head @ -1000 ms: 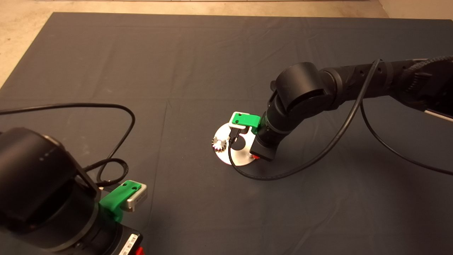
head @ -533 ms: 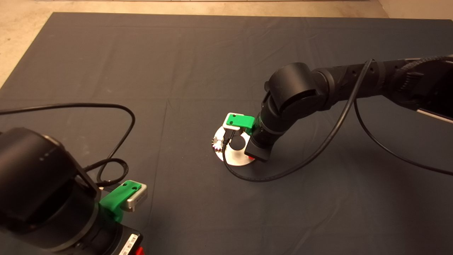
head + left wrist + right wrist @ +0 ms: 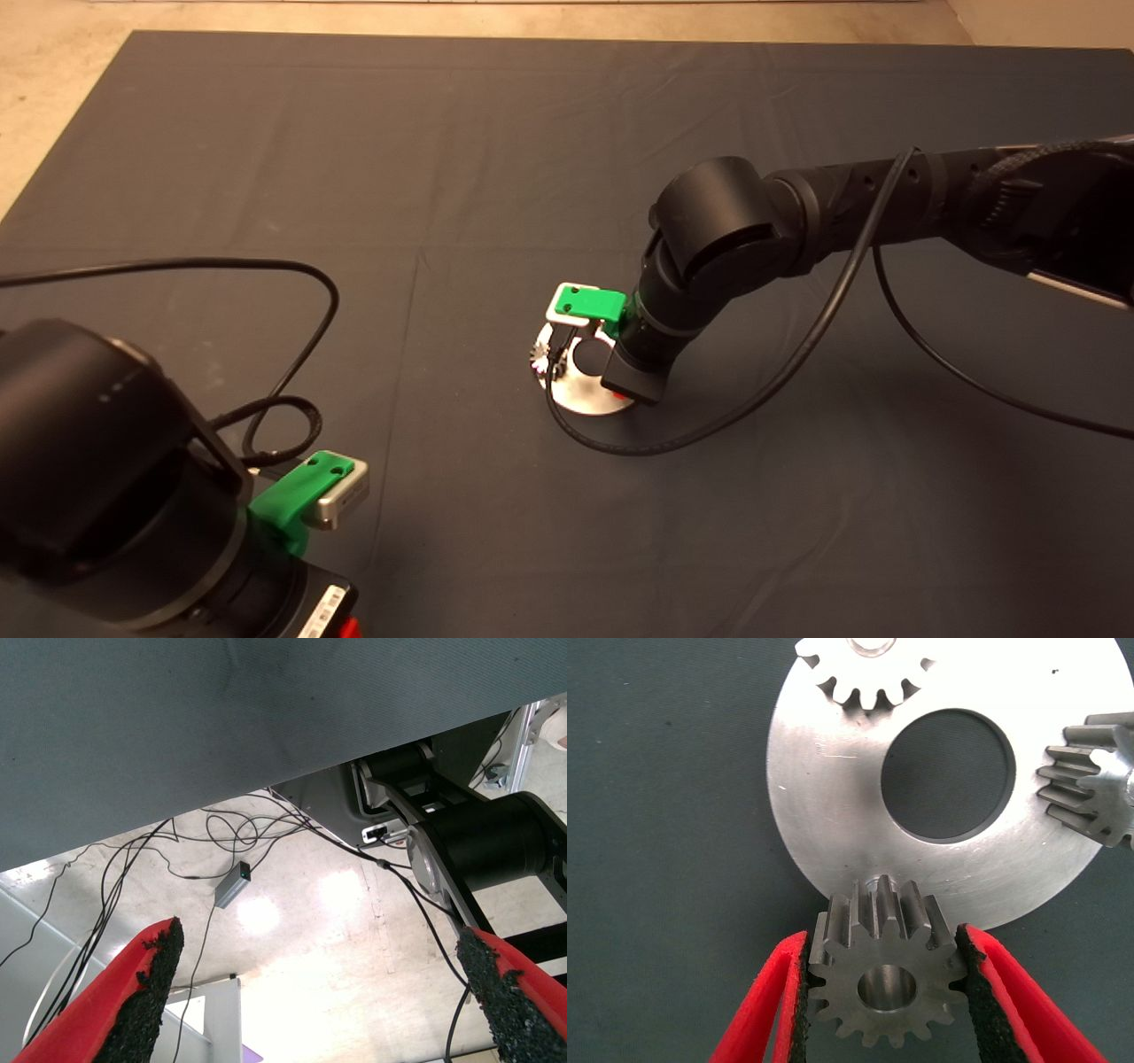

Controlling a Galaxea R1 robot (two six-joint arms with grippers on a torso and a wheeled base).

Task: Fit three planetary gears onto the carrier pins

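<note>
Right hand (image 3: 625, 390) with gripped gear (image 3: 886, 981) shifted left across disc (image 3: 580, 390).

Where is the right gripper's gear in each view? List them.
Head view: hidden under the right arm.
Left wrist view: not in it.
Right wrist view: held gear clamped between the right gripper fingers, at the disc rim.
Shared landmark: the disc, head and right wrist views.
</note>
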